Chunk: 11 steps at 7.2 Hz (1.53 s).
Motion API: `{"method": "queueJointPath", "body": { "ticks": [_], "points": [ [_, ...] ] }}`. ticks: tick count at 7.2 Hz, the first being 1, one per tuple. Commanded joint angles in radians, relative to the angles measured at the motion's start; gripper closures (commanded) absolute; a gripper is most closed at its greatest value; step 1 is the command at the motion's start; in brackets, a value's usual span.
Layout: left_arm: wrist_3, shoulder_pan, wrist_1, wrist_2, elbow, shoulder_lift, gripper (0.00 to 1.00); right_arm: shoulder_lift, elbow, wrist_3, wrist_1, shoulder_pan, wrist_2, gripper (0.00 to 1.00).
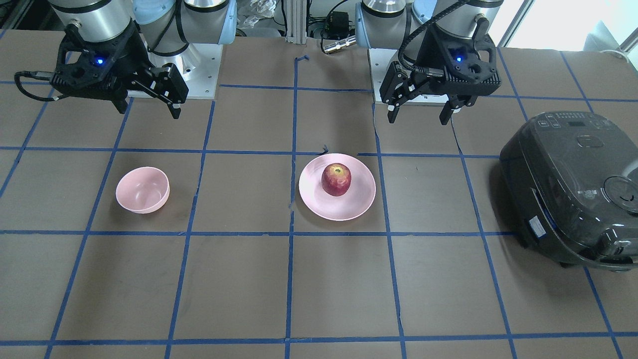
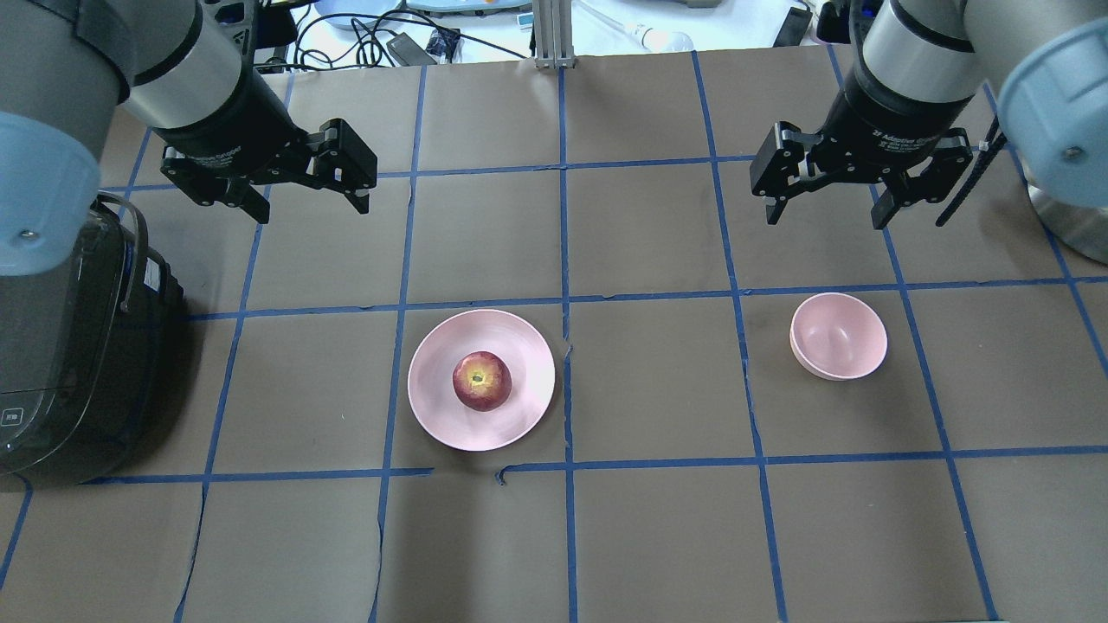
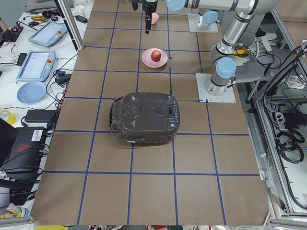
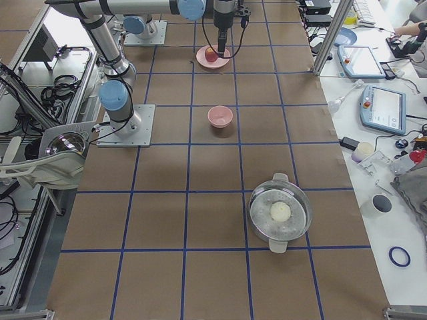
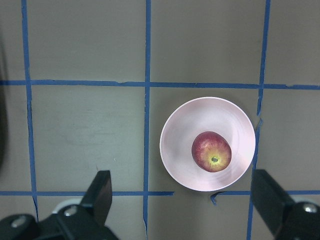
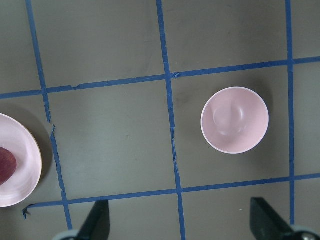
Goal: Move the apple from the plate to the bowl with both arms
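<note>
The red apple (image 1: 336, 179) (image 2: 481, 381) sits upright on the wide pink plate (image 1: 359, 199) (image 2: 433, 381) near the table's middle. The small pink bowl (image 1: 143, 189) (image 2: 838, 336) stands empty on the robot's right side. My left gripper (image 1: 417, 119) (image 2: 312, 212) is open and empty, hovering behind and to the left of the plate. Its wrist view shows the apple (image 5: 211, 151) on the plate (image 5: 175, 145) between the spread fingers. My right gripper (image 1: 148, 112) (image 2: 826, 221) is open and empty, hovering behind the bowl (image 6: 234, 120).
A dark rice cooker (image 1: 573, 184) (image 2: 61, 346) stands at the table's left end, near the left arm. A metal pot with a glass lid (image 4: 280, 212) stands far out on the right end. Blue tape lines grid the brown table.
</note>
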Motion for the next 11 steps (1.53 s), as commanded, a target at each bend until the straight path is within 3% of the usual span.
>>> {"method": "queueJointPath", "body": {
  "ticks": [1,11],
  "points": [
    [0.0,0.0,0.0,0.001,0.002,0.0,0.0,0.001,0.0,0.0,0.002,0.0,-0.003,0.0],
    [0.003,-0.005,-0.041,0.003,0.018,0.003,0.0,0.003,0.0,-0.011,-0.003,-0.001,-0.001,0.0]
  ]
}}
